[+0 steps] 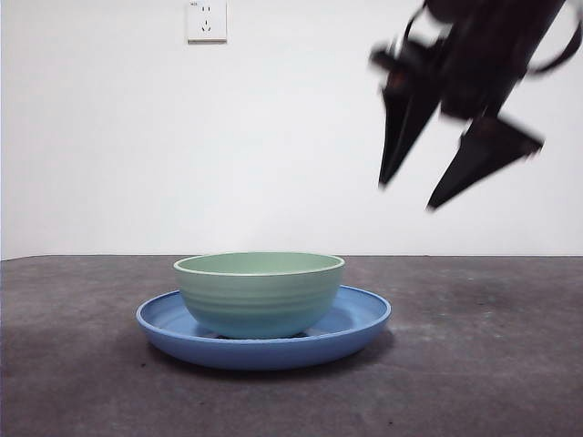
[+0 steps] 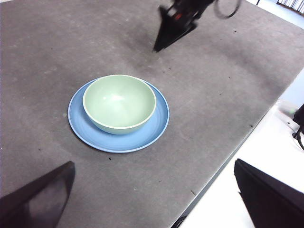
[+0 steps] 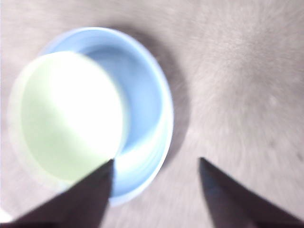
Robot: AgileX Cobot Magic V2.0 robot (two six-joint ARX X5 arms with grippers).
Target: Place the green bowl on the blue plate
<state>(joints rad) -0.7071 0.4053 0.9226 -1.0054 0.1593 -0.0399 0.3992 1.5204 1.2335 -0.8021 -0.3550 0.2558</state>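
Note:
The green bowl (image 1: 260,293) stands upright inside the blue plate (image 1: 360,319) on the grey table, a little toward one side of the plate. The left wrist view shows the bowl (image 2: 119,102) empty and the plate (image 2: 159,118) ringing it. My right gripper (image 1: 405,196) hangs open and empty in the air, above and to the right of the bowl, blurred by motion. In its own view the bowl (image 3: 66,116) and plate (image 3: 147,95) lie below its spread jaws (image 3: 156,161). My left gripper (image 2: 154,168) is held open and empty, high above the table and back from the plate.
A white wall socket (image 1: 206,20) is on the back wall. The table's edge (image 2: 223,166) runs close to the left gripper, with a white surface beyond it.

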